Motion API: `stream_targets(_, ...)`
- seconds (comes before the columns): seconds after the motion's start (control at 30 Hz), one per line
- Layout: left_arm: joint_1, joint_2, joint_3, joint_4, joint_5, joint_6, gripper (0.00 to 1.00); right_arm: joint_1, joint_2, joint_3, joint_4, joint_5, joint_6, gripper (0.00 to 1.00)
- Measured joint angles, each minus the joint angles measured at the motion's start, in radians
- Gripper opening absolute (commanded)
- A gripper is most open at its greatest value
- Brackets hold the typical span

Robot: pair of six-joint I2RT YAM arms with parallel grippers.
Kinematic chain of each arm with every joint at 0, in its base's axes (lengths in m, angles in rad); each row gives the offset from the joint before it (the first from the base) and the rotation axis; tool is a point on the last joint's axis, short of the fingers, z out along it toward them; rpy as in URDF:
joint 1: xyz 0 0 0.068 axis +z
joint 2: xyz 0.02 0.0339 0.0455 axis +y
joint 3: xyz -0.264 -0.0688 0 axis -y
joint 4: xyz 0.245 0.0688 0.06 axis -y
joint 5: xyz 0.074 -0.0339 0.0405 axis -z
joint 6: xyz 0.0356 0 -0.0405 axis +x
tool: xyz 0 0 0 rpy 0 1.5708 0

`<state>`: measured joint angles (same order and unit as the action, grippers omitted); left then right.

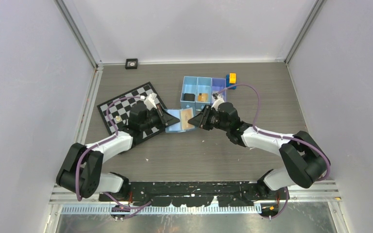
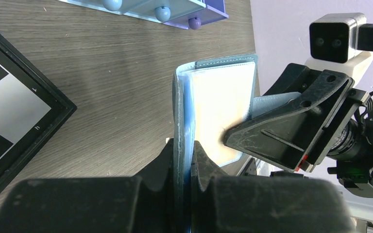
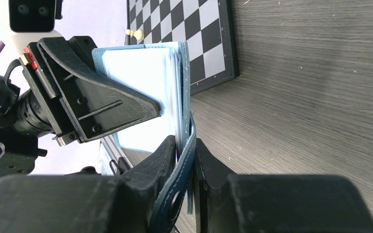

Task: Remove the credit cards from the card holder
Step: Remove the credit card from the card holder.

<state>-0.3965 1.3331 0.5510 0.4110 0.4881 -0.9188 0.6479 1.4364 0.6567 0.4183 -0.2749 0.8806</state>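
Observation:
The blue card holder [image 1: 174, 120] is held open above the table between both grippers. A tan-brown card [image 1: 188, 118] shows on its right half. My left gripper [image 1: 165, 119] is shut on the holder's left edge; in the left wrist view its jaws [image 2: 187, 155] pinch the blue edge [image 2: 180, 111], and a pale whitish card [image 2: 223, 97] lies in the inner pocket. My right gripper [image 1: 197, 120] is slightly open around the holder's right edge; in the right wrist view its jaws [image 3: 188, 145] are loosely around the blue layers and snap strap [image 3: 179, 189], with a pale inner face [image 3: 136, 82] beside them.
A three-compartment blue tray [image 1: 204, 83] stands just behind the holder, with a dark thing and a tan thing inside. Yellow-and-blue blocks [image 1: 231, 79] are at its right. A chessboard [image 1: 121, 104] with a small pawn [image 1: 118, 118] lies under the left arm. A small black object [image 1: 131, 63] sits by the back wall.

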Motion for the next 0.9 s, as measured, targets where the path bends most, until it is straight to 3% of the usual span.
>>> stream_targets(0.13, 0.000, 0.000, 0.000, 0.003, 0.003, -0.001, 0.00, 0.000, 0.011, 0.009, 0.014, -0.026, 0.002, 0.40)
stream_targets(0.4, 0.000, -0.010, 0.000, -0.018, -0.022, 0.002, 0.00, 0.000, -0.015, -0.009, 0.027, -0.011, 0.004, 0.41)
stream_targets(0.57, 0.000, -0.021, 0.000, -0.032, -0.040, 0.006, 0.00, 0.000, -0.087, -0.039, 0.019, 0.035, -0.003, 0.34)
stream_targets(0.7, 0.003, -0.027, 0.000, -0.056, -0.058, 0.010, 0.00, 0.000, -0.104, -0.040, 0.016, 0.065, -0.012, 0.20)
stream_targets(0.9, 0.004, -0.027, 0.000, -0.076, -0.067, 0.010, 0.00, 0.000, -0.104, -0.041, 0.006, 0.074, -0.014, 0.13)
